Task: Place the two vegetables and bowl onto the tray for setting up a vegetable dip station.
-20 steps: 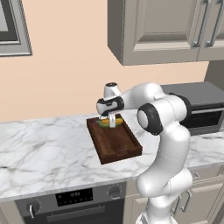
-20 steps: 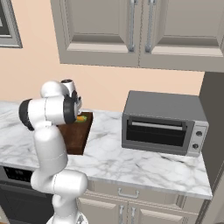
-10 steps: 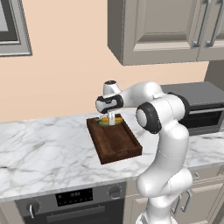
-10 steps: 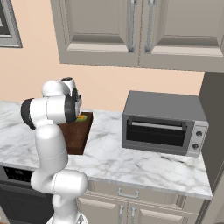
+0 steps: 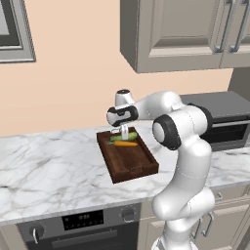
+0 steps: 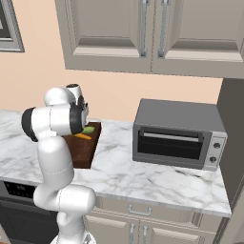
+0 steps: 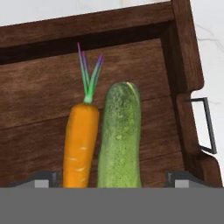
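Gripper [image 7: 112, 177] is open wide just above the cucumber [image 7: 119, 135], which lies beside the carrot [image 7: 80, 140] at far end of tray [image 5: 132, 168], prob. leaving room for the bowl.

My spread fingers [image 7: 43, 178] straddle the slim orange carrot [image 7: 80, 142] and dark green oblong cucumber [image 7: 119, 135]; the dark brown wooden tray [image 5: 132, 168]'s near half lies bare.
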Motion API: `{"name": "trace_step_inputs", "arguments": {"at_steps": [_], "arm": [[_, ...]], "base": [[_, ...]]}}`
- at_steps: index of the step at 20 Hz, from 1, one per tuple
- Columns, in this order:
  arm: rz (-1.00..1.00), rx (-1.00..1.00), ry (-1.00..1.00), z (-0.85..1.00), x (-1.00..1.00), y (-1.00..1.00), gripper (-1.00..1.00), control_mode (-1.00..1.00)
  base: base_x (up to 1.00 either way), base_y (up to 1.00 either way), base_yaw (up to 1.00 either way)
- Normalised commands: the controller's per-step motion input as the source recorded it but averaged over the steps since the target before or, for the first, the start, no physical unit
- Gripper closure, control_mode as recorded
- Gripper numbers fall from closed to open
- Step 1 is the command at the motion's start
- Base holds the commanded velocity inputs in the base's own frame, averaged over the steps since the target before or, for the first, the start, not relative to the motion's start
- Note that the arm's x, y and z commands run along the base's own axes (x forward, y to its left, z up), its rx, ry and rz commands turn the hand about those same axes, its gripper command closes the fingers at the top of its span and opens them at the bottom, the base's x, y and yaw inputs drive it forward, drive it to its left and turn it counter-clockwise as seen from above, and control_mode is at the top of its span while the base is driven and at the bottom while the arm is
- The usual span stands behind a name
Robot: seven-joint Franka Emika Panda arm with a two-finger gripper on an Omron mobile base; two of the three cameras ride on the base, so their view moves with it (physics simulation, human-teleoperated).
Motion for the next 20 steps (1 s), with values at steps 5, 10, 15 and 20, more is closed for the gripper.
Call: {"name": "trace_step_inputs", "arguments": {"at_steps": [5, 10, 15, 20], "arm": [[0.0, 0.0, -0.03, 0.07, 0.0, 0.0, -1.0, -1.0], [0.0, 0.0, -0.01, 0.28, -0.18, 0.0, -1.0, -1.0], [0.0, 0.0, 0.0, 0.14, -0.57, 0.0, -1.0, -1.0], [-0.01, 0.0, 0.0, 0.14, -0.68, -0.06, -1.0, -1.0]], "base": [[0.0, 0.0, 0.0], [0.0, 0.0, 0.0], [0.0, 0.0, 0.0], [0.0, 0.0, 0.0]]}}
